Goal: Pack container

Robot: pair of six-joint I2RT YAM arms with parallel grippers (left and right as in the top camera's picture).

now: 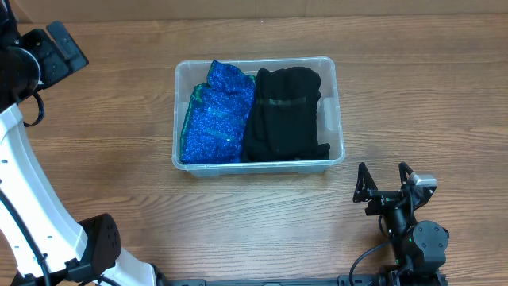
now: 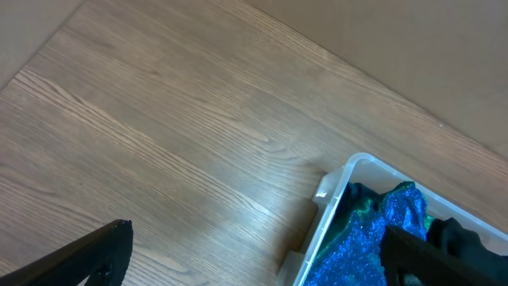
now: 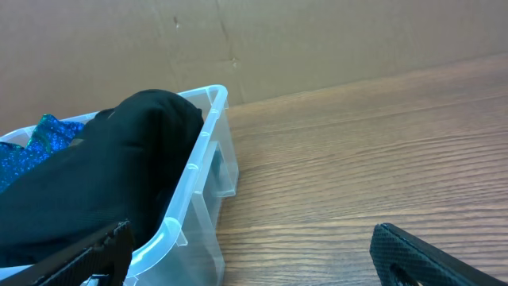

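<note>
The clear plastic container sits mid-table. It holds a folded sparkly blue cloth on its left side and a folded black cloth on its right. My left gripper is open and empty, raised at the far left, well away from the container. My right gripper is open and empty near the front right, just off the container's right front corner. The left wrist view shows the container's corner with the blue cloth. The right wrist view shows the container's rim and the black cloth.
The wooden table stretches around the container. A brown cardboard wall stands behind the table. The left arm's white link rises along the left edge, and the right arm's wrist sits at the front right.
</note>
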